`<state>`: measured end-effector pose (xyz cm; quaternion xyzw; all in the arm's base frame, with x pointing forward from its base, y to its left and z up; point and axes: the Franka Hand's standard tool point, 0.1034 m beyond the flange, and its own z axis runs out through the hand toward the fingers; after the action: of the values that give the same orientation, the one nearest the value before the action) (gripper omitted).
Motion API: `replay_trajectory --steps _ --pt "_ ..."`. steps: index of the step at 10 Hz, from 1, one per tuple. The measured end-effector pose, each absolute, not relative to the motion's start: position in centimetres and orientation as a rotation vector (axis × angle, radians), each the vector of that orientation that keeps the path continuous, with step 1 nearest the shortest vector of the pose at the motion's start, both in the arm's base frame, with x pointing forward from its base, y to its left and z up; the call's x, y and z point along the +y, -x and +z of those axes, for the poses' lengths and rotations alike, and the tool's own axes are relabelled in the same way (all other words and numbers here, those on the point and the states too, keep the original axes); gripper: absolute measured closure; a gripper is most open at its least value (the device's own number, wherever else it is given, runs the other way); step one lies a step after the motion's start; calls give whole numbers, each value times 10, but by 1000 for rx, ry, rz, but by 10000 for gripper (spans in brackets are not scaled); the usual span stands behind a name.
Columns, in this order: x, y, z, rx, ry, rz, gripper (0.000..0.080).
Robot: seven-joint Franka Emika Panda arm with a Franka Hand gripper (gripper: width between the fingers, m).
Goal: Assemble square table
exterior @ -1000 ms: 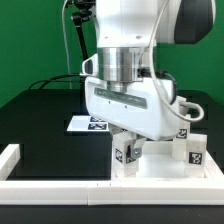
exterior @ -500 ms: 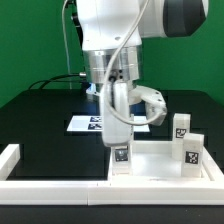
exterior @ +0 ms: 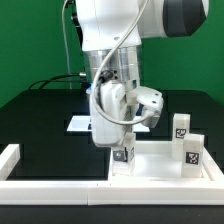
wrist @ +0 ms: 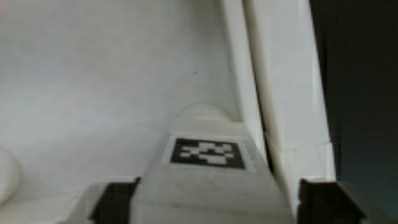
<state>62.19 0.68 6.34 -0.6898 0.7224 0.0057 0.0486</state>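
My end effector is down at the corner of the square table top on the exterior view's left, with its fingers around a small white leg that carries a black-and-white tag. In the wrist view the same leg runs up between my two dark fingertips, one on each side and slightly clear of it, as I am opening them to release it. The leg's far end points into the tray-like top and sits just beside the raised rim; I cannot tell whether it touches the tray floor.

The top lies on the black surface, against the long white rail that runs along the front edge with its end turned up on the exterior view's left. Two more tagged legs stand upright on the exterior view's right: one further back, the other nearer the rail, close to each other but apart. Behind my arm, the marker board lies flat on the surface, mostly hidden by my wrist.
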Motion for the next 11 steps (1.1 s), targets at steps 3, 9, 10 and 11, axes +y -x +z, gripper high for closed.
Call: replay_trajectory --steps 3,9,10,11 --pt "16 -622 64 1691 2551 -20 158" --pt "7 -623 65 886 2966 -65 150" --pt "3 -626 66 775 3000 -109 150" --pt "-2 -627 66 755 3007 -134 150"
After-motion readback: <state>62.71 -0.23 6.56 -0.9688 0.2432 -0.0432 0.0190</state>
